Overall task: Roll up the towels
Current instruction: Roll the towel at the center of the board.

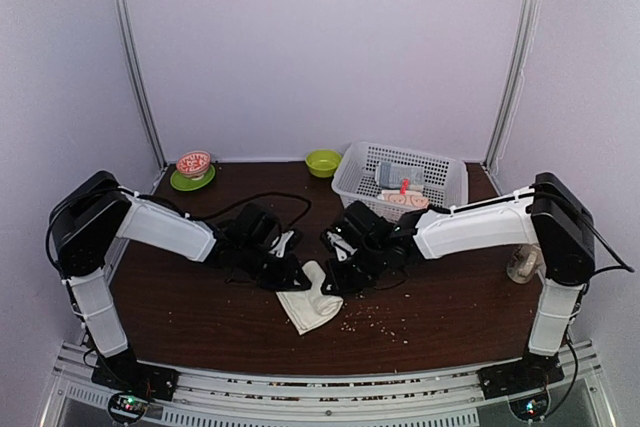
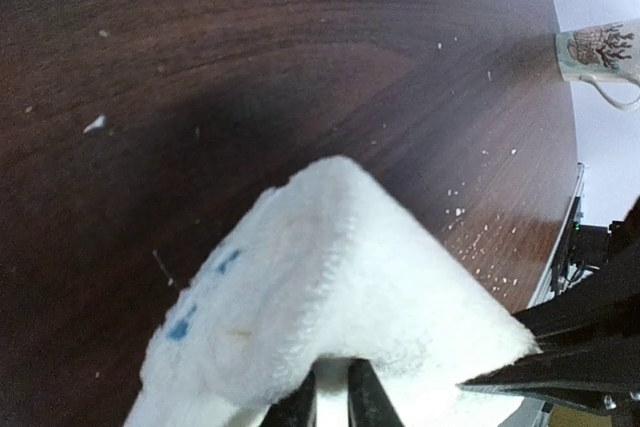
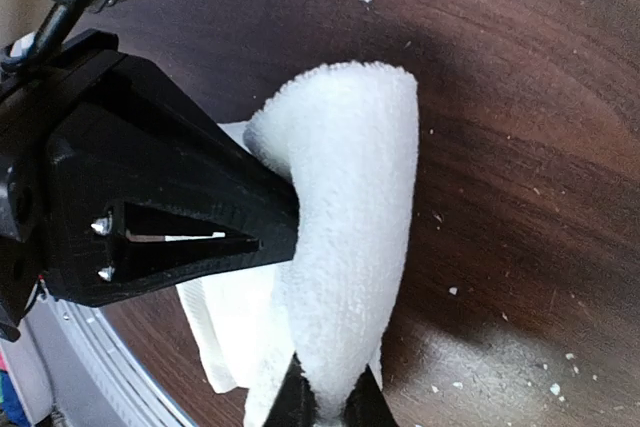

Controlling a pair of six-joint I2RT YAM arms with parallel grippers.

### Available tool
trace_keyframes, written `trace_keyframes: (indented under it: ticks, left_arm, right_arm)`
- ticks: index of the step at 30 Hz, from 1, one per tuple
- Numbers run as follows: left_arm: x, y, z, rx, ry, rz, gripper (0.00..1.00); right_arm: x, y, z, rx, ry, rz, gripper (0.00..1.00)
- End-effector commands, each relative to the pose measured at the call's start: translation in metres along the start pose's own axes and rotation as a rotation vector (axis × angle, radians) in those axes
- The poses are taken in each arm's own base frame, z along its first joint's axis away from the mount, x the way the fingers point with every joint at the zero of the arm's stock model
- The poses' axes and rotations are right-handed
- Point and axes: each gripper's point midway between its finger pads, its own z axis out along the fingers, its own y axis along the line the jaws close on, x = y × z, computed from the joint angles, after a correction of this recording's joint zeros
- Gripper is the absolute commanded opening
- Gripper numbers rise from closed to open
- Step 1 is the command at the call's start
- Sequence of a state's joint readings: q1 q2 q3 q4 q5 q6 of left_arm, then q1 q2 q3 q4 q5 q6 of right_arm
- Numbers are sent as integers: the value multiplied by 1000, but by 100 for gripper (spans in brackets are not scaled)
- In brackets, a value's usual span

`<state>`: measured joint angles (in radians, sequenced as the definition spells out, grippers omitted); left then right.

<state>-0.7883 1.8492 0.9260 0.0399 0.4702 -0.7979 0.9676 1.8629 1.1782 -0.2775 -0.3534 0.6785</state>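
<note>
The left gripper (image 2: 332, 392) and the right gripper (image 3: 330, 399) each pinch the white towel (image 1: 312, 302), jaws nearly closed on the cloth. Its rest lies on the crumb-strewn counter (image 1: 450, 317).

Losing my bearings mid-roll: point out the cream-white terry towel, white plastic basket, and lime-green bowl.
cream-white terry towel (image 1: 312, 305): top view, its flat middle.
white plastic basket (image 1: 349, 175): top view, left wall.
lime-green bowl (image 1: 323, 162): top view, inner hollow.

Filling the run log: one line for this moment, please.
towel: white, folded, on table; left claw: shut on towel; right claw: shut on towel
</note>
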Motion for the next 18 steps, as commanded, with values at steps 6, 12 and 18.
trace_keyframes:
  ticks: [6,12,18]
  left_arm:
    - [14,3,-37,-55,-10,-28,18]
    - [7,-13,-52,-5,-61,-27,18]
    - [-6,-24,-49,44,-97,-36,18]
  right_arm:
    - [-5,-22,-11,432,-43,-223,0]
    - [-5,-20,-7,532,-76,-280,0]
    - [-7,-15,-6,590,-98,-318,0]
